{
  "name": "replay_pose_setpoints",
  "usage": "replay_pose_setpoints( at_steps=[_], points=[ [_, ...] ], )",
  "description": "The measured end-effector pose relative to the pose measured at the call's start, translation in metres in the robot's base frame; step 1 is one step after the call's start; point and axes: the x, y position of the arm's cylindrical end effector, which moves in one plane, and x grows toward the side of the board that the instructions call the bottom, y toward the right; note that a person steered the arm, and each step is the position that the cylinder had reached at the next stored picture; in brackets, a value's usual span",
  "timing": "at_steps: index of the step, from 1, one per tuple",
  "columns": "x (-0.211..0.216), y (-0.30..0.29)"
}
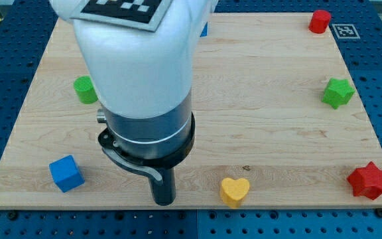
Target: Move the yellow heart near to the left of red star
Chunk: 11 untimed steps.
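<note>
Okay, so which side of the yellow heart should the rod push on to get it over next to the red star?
There is no gripping here, only pushing. Press on the yellow heart from its left side, since the red star lies to the view's right at nearly the same height. My tip is already left of the heart and apart from it. Aim for mid-height, so it probably slides straight rather than spinning.
</note>
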Motion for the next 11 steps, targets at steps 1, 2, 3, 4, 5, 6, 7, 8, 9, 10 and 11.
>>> replay_pose_setpoints(
  at_steps=[1, 2, 3, 4, 5, 6, 7, 8, 9, 10, 11],
  points=[
    [0.002, 0.016],
    [-0.001, 0.067],
    [-0.051, 0.111],
    [-0.080, 0.072],
    [-0.051, 0.027],
    [0.001, 0.031],
    [0.001, 0.031],
    [0.002, 0.053],
    [0.002, 0.118],
    [-0.048, 0.158],
    [-0.079, 0.126]
  ],
)
